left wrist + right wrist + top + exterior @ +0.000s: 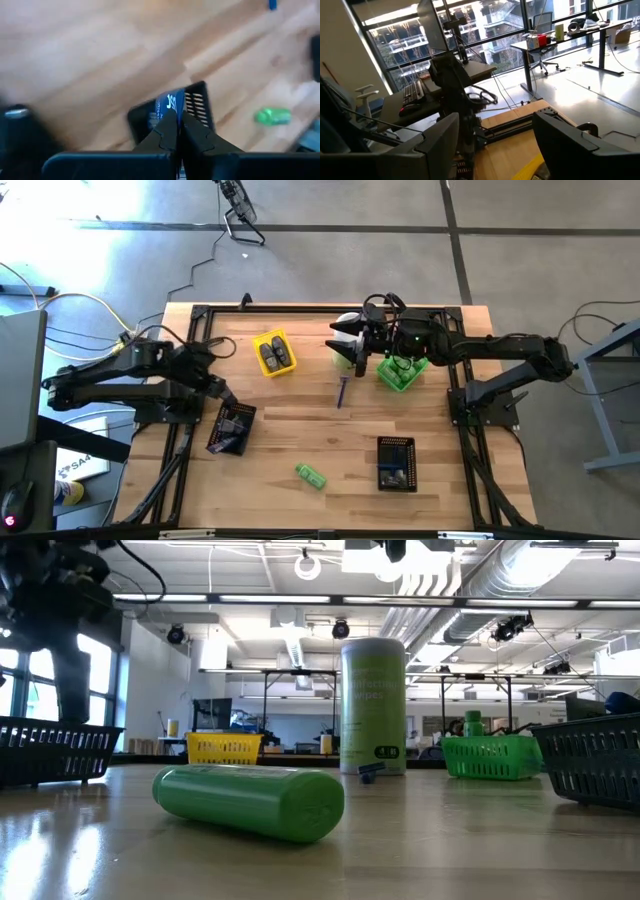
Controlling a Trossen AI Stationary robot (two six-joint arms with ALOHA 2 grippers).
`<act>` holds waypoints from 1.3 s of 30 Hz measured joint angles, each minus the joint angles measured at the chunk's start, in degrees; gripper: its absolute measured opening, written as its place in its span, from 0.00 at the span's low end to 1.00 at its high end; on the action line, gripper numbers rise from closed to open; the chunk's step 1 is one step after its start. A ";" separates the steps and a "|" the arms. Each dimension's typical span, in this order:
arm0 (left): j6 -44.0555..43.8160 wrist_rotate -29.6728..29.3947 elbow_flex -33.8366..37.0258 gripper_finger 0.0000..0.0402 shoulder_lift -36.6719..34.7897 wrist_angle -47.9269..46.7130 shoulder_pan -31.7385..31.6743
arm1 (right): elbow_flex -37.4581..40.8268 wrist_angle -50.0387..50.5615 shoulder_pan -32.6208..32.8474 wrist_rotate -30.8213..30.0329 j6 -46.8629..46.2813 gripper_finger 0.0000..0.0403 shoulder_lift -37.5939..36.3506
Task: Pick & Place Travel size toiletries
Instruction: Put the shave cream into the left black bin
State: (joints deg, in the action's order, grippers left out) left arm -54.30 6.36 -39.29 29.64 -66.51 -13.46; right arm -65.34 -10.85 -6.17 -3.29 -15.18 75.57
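My left gripper (228,397) hovers over the black mesh tray (232,428) at the table's left and is shut on a dark navy packet (169,104). A green bottle (310,476) lies on its side near the front edge. A purple razor (342,392) lies flat at mid-table. Dark grey oval pieces (272,356) sit in the yellow tray (285,342). My right gripper (340,340) stands open and level, high up by the tall pale-green canister (373,705), with nothing between its fingers (440,137). My left gripper pinches the navy packet between its two shut fingers (167,131), slanting down from above. The packet's printed end (172,102) sticks out beyond the fingertips, over the black tray. The view is blurred, and which edge of the packet is held cannot be told.
A green mesh tray (402,372) holding items stands at the back right, beneath the right arm. A second black mesh tray (396,463) sits at the front right. Bare wood lies between the trays at mid-table.
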 joint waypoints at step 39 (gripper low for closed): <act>-18.19 5.93 4.22 0.00 7.79 11.29 26.60 | 0.00 -0.02 0.01 0.25 -0.02 0.61 0.02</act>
State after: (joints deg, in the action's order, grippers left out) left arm -72.50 12.30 -35.07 37.43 -55.22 13.15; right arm -65.34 -10.87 -6.17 -3.04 -15.20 75.59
